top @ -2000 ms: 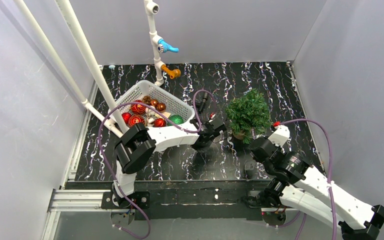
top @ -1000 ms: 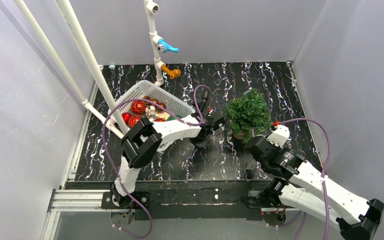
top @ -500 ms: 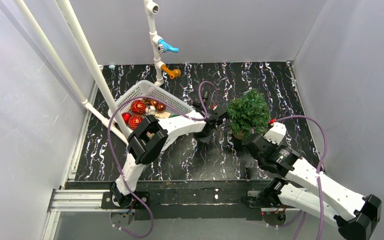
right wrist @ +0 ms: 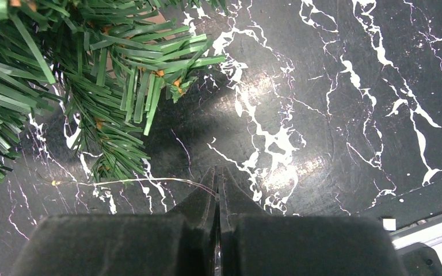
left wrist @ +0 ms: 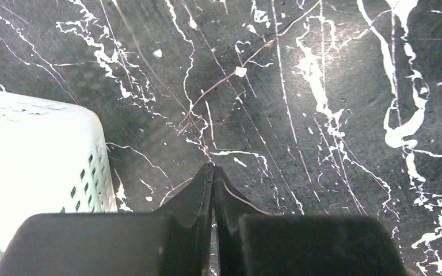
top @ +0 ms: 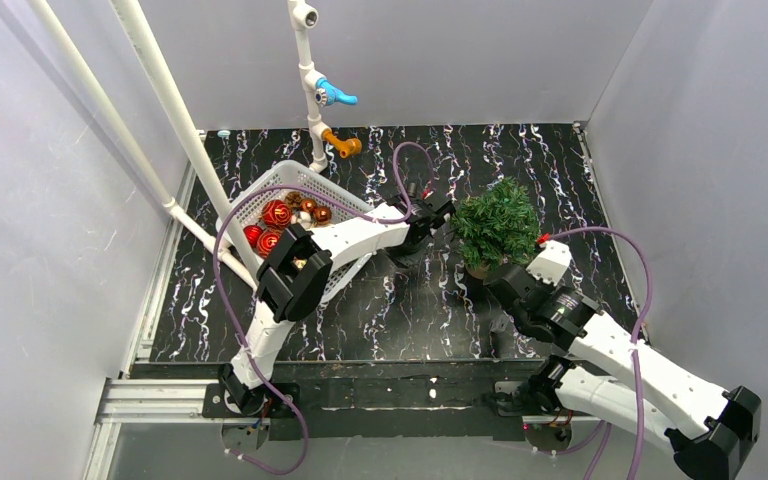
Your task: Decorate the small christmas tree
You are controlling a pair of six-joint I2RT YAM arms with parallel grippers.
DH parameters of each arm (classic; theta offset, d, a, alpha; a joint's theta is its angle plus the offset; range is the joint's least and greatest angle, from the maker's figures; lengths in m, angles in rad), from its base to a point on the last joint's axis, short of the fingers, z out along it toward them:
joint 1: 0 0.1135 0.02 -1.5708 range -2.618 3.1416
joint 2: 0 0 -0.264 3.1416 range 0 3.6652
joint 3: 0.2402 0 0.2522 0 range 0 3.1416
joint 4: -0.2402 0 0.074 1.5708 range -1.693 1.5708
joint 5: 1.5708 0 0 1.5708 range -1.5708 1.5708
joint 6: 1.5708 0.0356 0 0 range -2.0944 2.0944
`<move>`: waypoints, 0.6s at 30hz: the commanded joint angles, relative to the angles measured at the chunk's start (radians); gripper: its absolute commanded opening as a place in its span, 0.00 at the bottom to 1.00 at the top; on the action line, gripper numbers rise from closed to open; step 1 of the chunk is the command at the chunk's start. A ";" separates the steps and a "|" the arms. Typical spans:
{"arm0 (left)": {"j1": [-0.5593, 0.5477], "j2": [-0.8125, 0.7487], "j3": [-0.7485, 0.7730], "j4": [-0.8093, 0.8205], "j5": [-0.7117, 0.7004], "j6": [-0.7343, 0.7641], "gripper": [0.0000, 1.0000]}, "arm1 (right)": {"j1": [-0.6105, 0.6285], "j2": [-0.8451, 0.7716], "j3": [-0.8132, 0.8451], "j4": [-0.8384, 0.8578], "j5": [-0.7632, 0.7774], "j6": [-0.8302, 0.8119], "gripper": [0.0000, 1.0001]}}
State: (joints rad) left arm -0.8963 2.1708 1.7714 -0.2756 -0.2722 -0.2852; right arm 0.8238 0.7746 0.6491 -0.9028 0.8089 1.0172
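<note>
1. Overhead, the small christmas tree [top: 498,222] stands upright on the dark marbled surface [top: 560,170], to the right of the white basket [top: 260,190] holding red balls [top: 276,213]. The left end effector [top: 440,213] is at the tree's left edge. The right end effector [top: 490,283] sits low at the tree's near side, close to the base. Judgement: the two flank the tree so that a strand can be laid across its branches.
2. Left wrist view: the fingers are pressed together, with the tips over bare surface and the basket corner at lower left. A thin wire [left wrist: 247,199] leaves the closed tips, so the pinch appears to be on that wire.
3. Right wrist view: the fingers are pressed together and pinch the thin wire, which runs left beneath the lowest tree branches and carries one tiny bright bead. Judgement: this end is held low to anchor the strand while the other end is carried round the foliage.
</note>
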 commanded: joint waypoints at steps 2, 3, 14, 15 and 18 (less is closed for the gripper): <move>-0.001 -0.003 0.029 -0.125 0.049 0.033 0.00 | -0.006 0.005 0.044 0.006 0.035 -0.004 0.01; -0.002 -0.006 0.028 -0.128 0.060 0.033 0.00 | -0.005 0.004 0.045 -0.003 0.037 -0.004 0.01; -0.013 -0.040 -0.094 -0.136 0.150 -0.018 0.00 | -0.006 -0.037 0.031 -0.077 0.023 0.043 0.01; -0.016 -0.036 -0.095 -0.140 0.151 -0.019 0.00 | -0.006 -0.036 0.033 -0.083 0.024 0.050 0.01; -0.024 -0.018 -0.090 -0.146 0.158 -0.025 0.00 | -0.006 -0.028 0.039 -0.100 0.026 0.066 0.01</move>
State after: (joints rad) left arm -0.9058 2.1666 1.6901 -0.3035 -0.1406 -0.2951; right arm 0.8200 0.7460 0.6521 -0.9604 0.8085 1.0389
